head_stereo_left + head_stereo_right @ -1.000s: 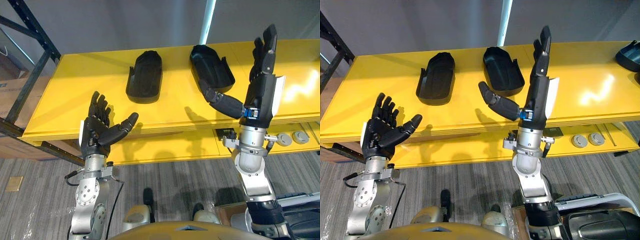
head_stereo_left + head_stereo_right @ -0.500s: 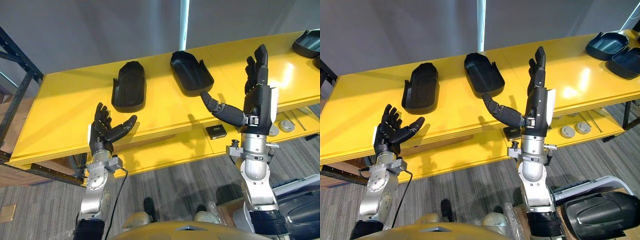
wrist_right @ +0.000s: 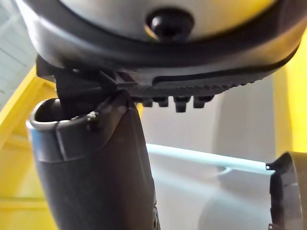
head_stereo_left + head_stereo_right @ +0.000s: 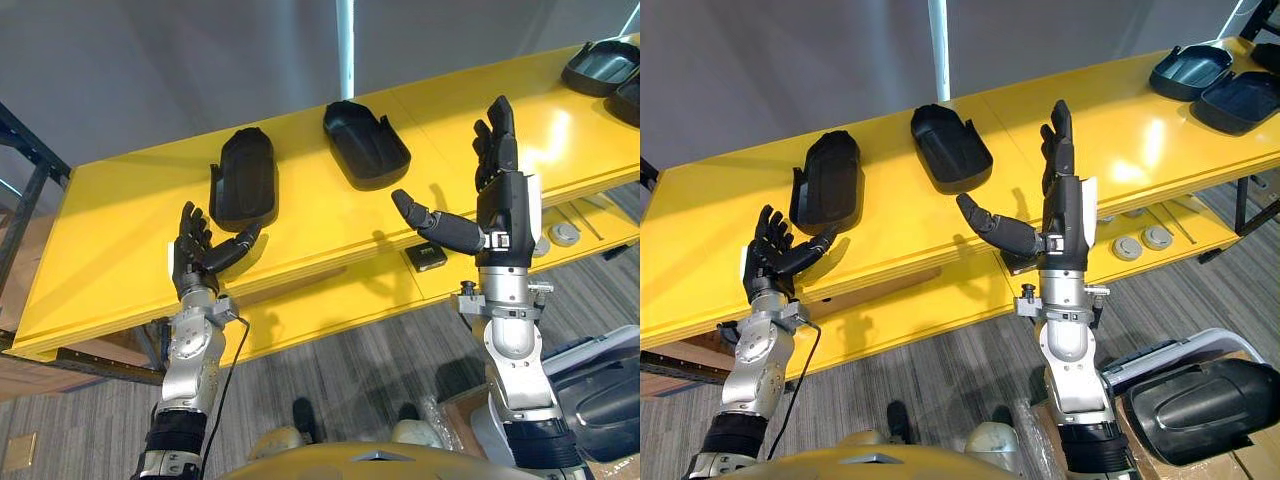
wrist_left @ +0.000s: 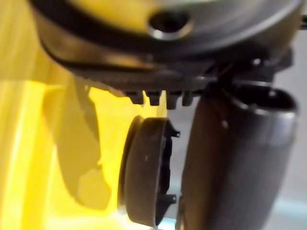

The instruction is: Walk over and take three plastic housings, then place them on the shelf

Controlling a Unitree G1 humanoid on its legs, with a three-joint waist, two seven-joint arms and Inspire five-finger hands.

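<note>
Two black plastic housings lie on the yellow shelf (image 4: 120,230): one on the left (image 4: 243,178), one near the middle (image 4: 366,143). My left hand (image 4: 195,258) is open, palm facing inward, at the shelf's front edge just short of the left housing (image 5: 144,177), its thumb (image 5: 230,163) pointing at it. My right hand (image 4: 497,185) is raised and open, fingers pointing forward and slightly up, thumb (image 3: 96,163) out to the side, in front of the shelf and right of the middle housing. Neither hand holds anything.
More dark housings (image 4: 1188,68) sit at the shelf's far right end. Another black housing (image 4: 1200,400) rests low at the right beside me. A lower yellow shelf carries a small black box (image 4: 427,257) and round grey discs (image 4: 563,234). A black rack post (image 4: 30,160) stands left.
The camera has shifted, so the shelf looks smaller and its right end has come into view. My left hand has stretched forward to the shelf edge below the left housing. The right hand stays raised.
</note>
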